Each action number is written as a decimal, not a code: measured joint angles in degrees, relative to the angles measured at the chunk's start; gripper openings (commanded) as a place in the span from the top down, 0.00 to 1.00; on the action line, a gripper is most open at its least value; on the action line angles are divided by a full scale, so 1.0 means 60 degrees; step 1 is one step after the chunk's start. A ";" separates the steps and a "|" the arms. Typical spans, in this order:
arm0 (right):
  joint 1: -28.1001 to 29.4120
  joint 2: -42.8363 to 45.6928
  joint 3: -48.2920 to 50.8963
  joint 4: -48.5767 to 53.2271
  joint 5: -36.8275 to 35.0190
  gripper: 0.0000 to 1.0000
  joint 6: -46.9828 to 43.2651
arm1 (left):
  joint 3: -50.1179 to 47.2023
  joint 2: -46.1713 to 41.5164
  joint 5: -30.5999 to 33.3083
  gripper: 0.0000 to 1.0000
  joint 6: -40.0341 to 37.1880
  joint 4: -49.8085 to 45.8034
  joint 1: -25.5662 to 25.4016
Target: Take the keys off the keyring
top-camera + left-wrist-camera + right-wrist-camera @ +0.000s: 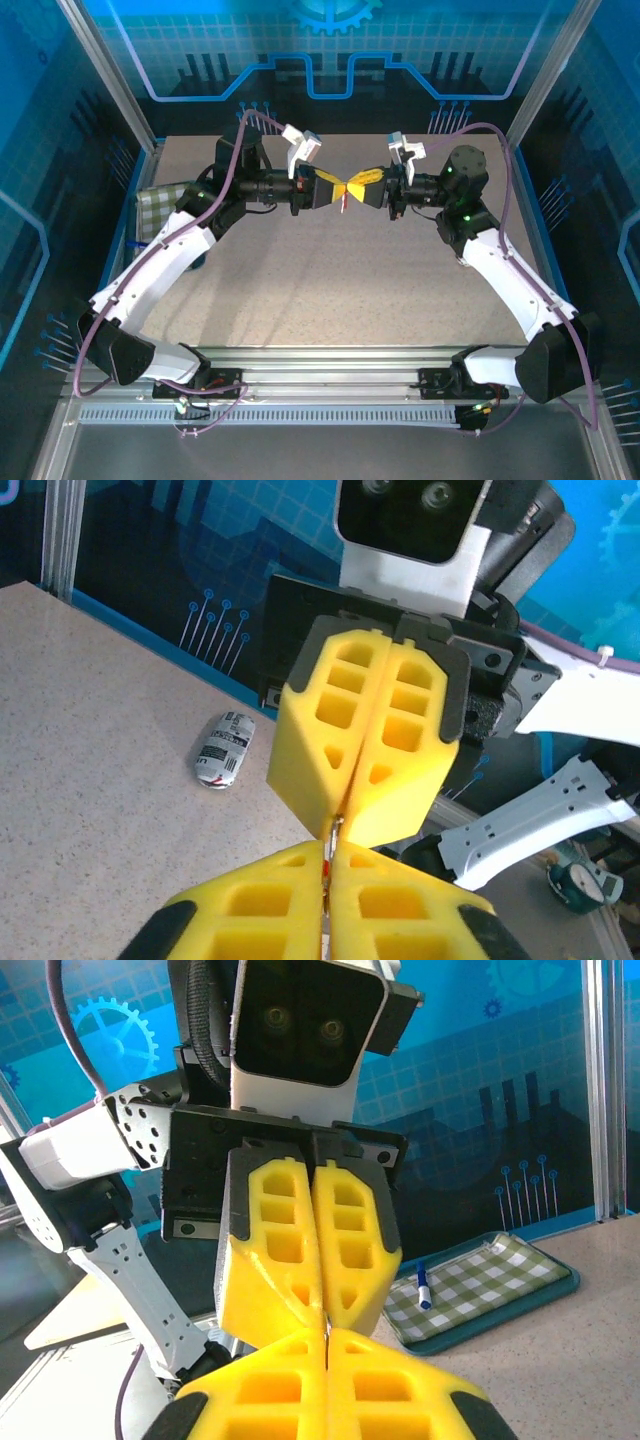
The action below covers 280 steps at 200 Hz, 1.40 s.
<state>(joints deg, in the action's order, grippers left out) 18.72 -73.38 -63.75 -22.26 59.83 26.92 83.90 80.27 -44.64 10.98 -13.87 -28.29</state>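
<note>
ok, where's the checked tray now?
The checked tray lies at the table's left edge in the top view, partly under the left arm, a marker on it.

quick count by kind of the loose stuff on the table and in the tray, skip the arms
checked tray: 1
pen, lying in the tray: 1
small silver printed item: 1
total: 3
</note>
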 measured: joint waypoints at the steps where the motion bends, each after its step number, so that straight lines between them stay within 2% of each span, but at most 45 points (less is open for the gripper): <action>1: 0.0000 0.0000 -0.0004 0.0004 0.0000 0.99 0.0000 | 0.0000 0.0000 -0.0007 0.99 -0.0007 0.0000 0.0000; 11: 0.0000 0.0000 -0.0022 0.0033 -0.0018 0.88 0.0007 | 0.0007 0.0000 -0.0040 1.00 0.0011 0.0007 0.0000; 29: 0.0015 0.0011 -0.0051 0.0087 -0.0109 0.56 -0.0015 | 0.0022 0.0000 0.0004 1.00 0.0095 0.0033 0.0000; 35: 0.0011 0.0036 -0.0051 0.0131 -0.0197 0.50 -0.0007 | 0.0022 0.0000 0.0040 1.00 0.0138 0.0036 0.0000; 44: 0.0000 0.0091 -0.0036 0.0142 -0.0393 0.48 -0.0007 | 0.0018 0.0000 0.0109 1.00 0.0222 0.0091 0.0000; 76: 0.0015 0.0747 0.0601 0.0131 -0.1239 0.49 -0.0073 | -0.0426 -0.0058 0.0361 1.00 0.0812 0.0907 0.0000; 108: 0.0492 0.1235 0.1381 0.0291 -0.1938 0.69 -0.0397 | -0.0703 -0.0076 0.0659 1.00 0.1202 0.1268 0.0000; 125: 0.0761 0.1446 0.1916 0.0233 -0.2335 0.72 -0.0375 | -0.0707 -0.0095 0.0769 1.00 0.1348 0.1439 0.0000; 167: 0.0958 0.1883 0.3603 -0.0302 -0.3840 0.87 0.0029 | -0.0805 -0.0382 0.0903 1.00 0.1596 0.1840 0.0000; 215: 0.1483 0.1843 0.3949 -0.1348 -0.5144 0.83 0.0765 | -0.0969 -0.0528 0.0976 1.00 0.1694 0.2167 0.0000; 280: 0.2208 0.1450 0.4167 -0.3075 -0.6215 0.80 0.1723 | -0.1290 -0.0568 0.1053 1.00 0.1920 0.2375 -0.0015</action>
<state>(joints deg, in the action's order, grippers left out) 31.97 -64.69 -38.74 -40.71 22.55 37.26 76.16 76.86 -38.33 22.50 0.38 -28.38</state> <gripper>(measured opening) 0.192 0.039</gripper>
